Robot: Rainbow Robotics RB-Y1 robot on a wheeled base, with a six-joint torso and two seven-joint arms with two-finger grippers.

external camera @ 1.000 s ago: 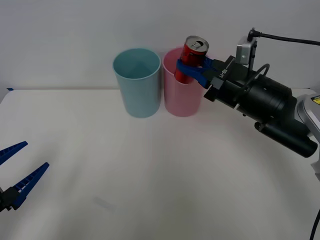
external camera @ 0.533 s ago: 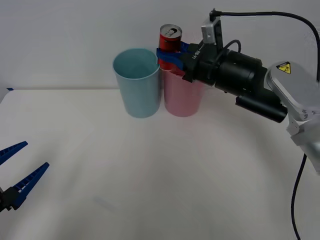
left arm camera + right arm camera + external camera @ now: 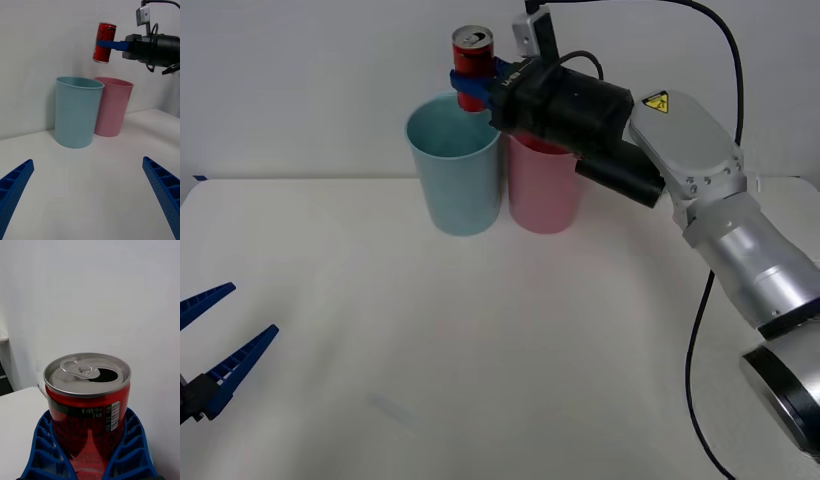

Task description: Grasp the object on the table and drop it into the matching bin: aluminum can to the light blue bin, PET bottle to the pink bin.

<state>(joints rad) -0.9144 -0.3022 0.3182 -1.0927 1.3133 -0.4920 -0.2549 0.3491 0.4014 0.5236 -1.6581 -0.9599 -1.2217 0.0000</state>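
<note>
Red can held in the air over the far rim of the light blue bin.

The white table runs out of the front view; the right arm's black wrist hides part of the pink bin. The light blue bin looks empty, standing against the pink one. The right gripper is clamped on the aluminum can, red, silver-topped, its tab opened, slightly tilted. The left gripper sits spread apart at the table's near left.
</note>
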